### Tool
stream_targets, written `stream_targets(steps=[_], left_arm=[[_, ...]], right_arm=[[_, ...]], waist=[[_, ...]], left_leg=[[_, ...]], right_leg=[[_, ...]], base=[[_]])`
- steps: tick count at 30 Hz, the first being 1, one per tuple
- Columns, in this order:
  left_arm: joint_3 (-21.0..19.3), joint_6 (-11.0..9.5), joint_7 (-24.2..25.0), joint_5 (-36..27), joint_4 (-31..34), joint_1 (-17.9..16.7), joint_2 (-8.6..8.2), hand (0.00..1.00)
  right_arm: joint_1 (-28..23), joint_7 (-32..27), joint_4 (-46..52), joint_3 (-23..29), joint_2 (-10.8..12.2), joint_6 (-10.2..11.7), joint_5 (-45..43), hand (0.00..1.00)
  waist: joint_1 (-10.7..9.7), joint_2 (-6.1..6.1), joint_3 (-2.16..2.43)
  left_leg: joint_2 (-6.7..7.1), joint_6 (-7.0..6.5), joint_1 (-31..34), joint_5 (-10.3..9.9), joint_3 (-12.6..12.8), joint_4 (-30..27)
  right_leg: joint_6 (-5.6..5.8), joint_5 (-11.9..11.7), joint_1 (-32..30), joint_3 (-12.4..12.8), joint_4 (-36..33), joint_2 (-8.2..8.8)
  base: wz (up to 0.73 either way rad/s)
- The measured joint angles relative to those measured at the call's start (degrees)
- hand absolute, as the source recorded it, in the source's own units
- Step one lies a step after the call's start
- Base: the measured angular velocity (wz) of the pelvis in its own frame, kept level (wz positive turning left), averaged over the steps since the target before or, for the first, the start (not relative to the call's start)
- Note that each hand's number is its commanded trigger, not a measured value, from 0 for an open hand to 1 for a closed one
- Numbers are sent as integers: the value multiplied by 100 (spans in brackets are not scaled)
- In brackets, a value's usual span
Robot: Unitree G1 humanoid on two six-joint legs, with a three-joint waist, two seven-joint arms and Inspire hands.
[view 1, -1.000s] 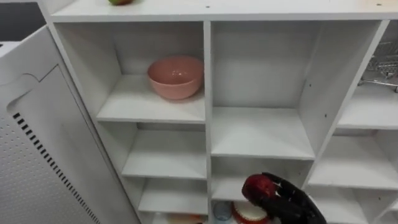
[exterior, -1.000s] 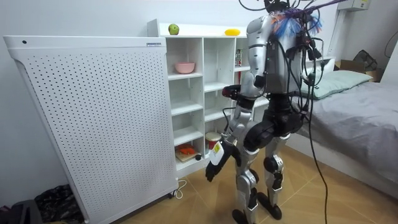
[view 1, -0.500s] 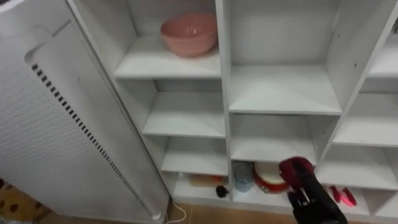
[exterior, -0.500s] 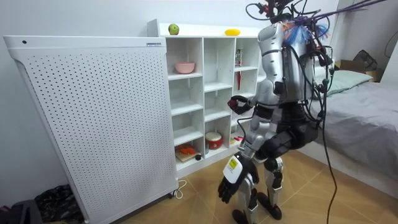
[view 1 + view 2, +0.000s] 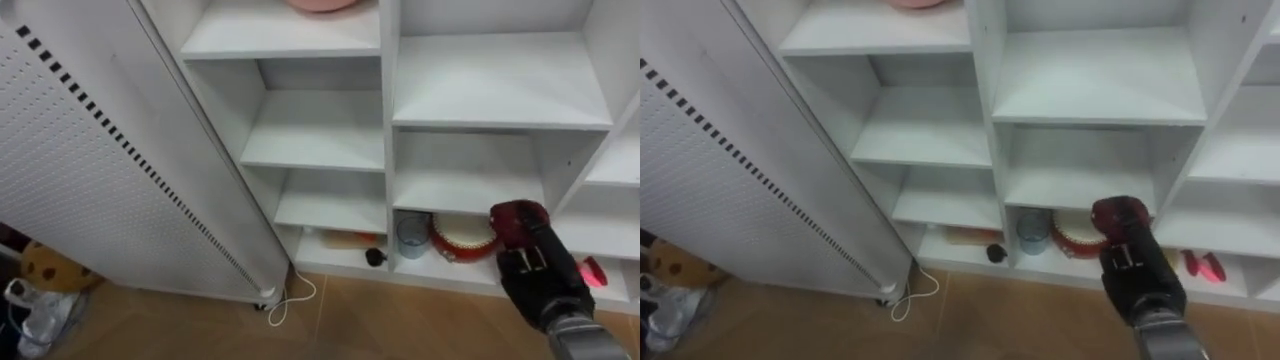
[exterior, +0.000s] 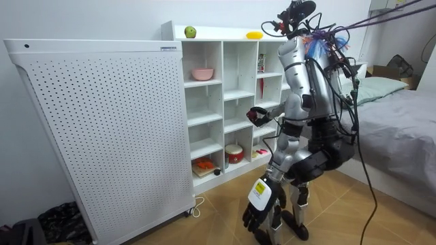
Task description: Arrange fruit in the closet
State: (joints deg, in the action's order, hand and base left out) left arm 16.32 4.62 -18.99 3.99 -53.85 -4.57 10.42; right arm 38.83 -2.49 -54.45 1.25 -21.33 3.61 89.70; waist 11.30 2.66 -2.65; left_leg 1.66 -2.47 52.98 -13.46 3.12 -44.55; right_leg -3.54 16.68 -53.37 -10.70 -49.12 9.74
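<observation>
My right hand [image 5: 541, 283] is shut on a dark red apple [image 5: 512, 217], which it holds in front of the lower middle compartments of the white closet [image 5: 386, 120]. In the room view I stand bent forward facing the closet [image 6: 221, 102], with the right hand [image 6: 259, 116] raised at mid-shelf height. My left hand [image 6: 257, 207] hangs low by my knees with relaxed fingers and holds nothing. A green apple [image 6: 190, 32] and a yellow fruit [image 6: 254, 35] lie on the closet's top.
A pink bowl [image 6: 202, 73] sits on an upper left shelf. A red and white drum [image 5: 459, 238] and a glass cup [image 5: 411, 235] stand in the bottom compartment. A white perforated panel [image 5: 90, 170] stands on the left, a bed [image 6: 395, 116] behind me.
The eye view has tilted down from the upper shelves to the bottom ones and the floor. In the room view I have bent forward and my left hand has sunk lower. The apple stays held.
</observation>
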Motion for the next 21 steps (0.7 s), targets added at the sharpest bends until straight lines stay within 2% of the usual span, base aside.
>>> stream_targets(steps=[4,6,10,15,18,19,21], left_arm=[[26,3,-35,1,178,3,14,0],[28,7,-34,0,307,-11,19,0],[92,-40,-48,2,577,-52,187,0],[85,-45,-79,22,791,-239,392,0],[59,2,-91,20,827,-291,429,0],[34,6,-110,19,851,-291,430,0],[17,18,-166,17,940,-293,430,0]], right_arm=[[244,-29,1,15,-200,1,1,100],[337,-64,2,9,-255,0,-1,100],[705,-223,2,2,-372,4,-11,100],[807,-411,103,5,-380,3,-241,100],[809,-629,274,7,-379,2,-427,100],[811,-712,383,9,-380,2,-441,0],[826,-823,547,14,-391,2,-458,0]], waist=[[-18,-88,4],[-13,-112,6],[-12,-162,4],[-18,-202,11],[-15,-201,12],[-17,-200,15],[-21,-199,17]], left_leg=[[2,-7,318,-170,-11,-374],[-6,-14,410,-181,-12,-530],[-12,-26,617,-263,-50,-701],[-12,-78,652,-295,-58,-760],[17,-106,677,-311,-50,-827],[16,-113,712,-315,-52,-847],[15,-120,772,-319,-57,-887]], right_leg=[[-29,162,-267,-50,-367,84],[-29,219,-320,-63,-485,104],[-23,240,-475,-110,-592,105],[27,249,-486,-89,-601,104],[56,261,-517,-57,-673,121],[64,257,-547,-57,-679,120],[72,252,-600,-55,-704,129]], base=[[9],[5],[3],[1],[0],[0],[0]])
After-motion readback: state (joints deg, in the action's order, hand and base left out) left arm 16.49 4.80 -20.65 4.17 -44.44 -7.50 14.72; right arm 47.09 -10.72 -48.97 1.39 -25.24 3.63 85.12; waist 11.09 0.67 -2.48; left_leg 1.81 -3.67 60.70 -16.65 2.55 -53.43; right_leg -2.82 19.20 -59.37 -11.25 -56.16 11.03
